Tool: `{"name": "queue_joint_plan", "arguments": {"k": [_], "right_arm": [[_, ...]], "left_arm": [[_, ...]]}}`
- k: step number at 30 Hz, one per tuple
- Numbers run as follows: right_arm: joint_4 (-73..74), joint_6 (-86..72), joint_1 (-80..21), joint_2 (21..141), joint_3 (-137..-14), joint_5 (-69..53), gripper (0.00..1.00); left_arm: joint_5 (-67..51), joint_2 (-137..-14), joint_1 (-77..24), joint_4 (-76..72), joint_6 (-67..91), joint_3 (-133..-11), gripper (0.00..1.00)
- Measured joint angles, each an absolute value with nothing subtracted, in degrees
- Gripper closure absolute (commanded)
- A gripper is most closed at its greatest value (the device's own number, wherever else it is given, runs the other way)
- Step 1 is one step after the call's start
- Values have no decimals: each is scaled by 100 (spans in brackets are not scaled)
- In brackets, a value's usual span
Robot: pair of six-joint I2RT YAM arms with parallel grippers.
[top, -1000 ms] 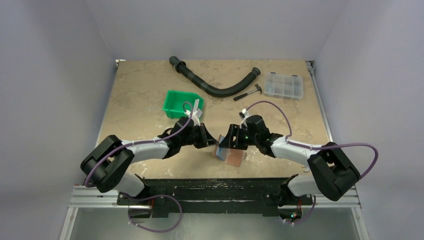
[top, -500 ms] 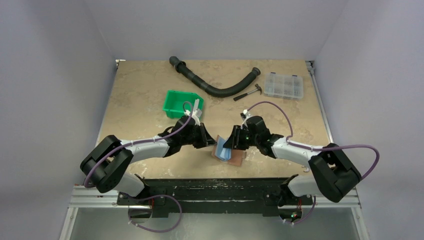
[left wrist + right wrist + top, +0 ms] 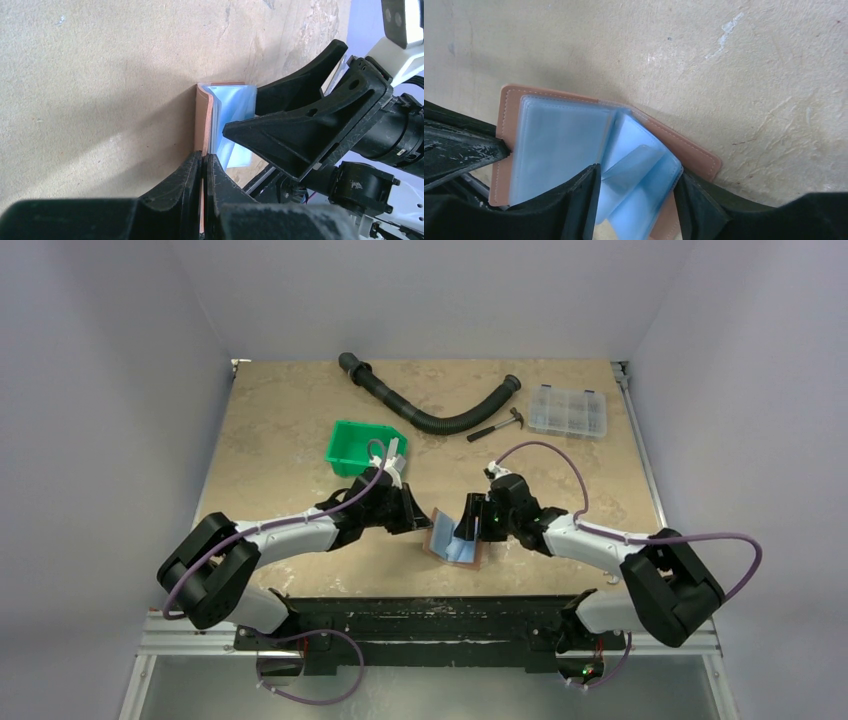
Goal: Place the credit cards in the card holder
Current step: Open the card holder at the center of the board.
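The card holder (image 3: 440, 533) is a reddish-brown leather wallet, lying open near the table's front edge with light blue plastic sleeves (image 3: 462, 548) fanned out inside. My left gripper (image 3: 422, 524) is shut on its left cover (image 3: 202, 120) and holds that cover upright. My right gripper (image 3: 466, 530) is open, its fingers (image 3: 584, 187) standing either side of the loose blue sleeves (image 3: 644, 170) over the leather (image 3: 696, 152). I cannot tell a light blue card from the sleeves. No yellow-gold card is in view.
A green bin (image 3: 365, 445) stands behind my left arm. A black corrugated hose (image 3: 430, 418), a small hammer (image 3: 497, 426) and a clear compartment box (image 3: 568, 410) lie at the back of the table.
The blue sleeves have been spread to the right, showing more of them. My right gripper has moved down and closer over the sleeves.
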State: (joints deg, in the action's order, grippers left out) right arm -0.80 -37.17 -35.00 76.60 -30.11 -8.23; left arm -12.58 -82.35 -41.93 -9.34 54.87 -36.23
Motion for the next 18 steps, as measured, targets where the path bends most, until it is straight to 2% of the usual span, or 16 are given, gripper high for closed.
{"name": "queue_joint_plan", "arguments": {"k": [5,11,18], "right_arm": [[440,-3566,-3522,7352,-3076,-578,31],[1037,-3435,-3520,6834,-3404,-432,30],[454,-3570,-3520,6733,-3481,-1487,29]], "left_arm": [[-1323,-8237,-4206,-941,5489,-3656,100],[-1328,-8237,-4206,-939,5492,-3656,100],[-1328,-8237,-4206,-939,5492,-3656,100]]}}
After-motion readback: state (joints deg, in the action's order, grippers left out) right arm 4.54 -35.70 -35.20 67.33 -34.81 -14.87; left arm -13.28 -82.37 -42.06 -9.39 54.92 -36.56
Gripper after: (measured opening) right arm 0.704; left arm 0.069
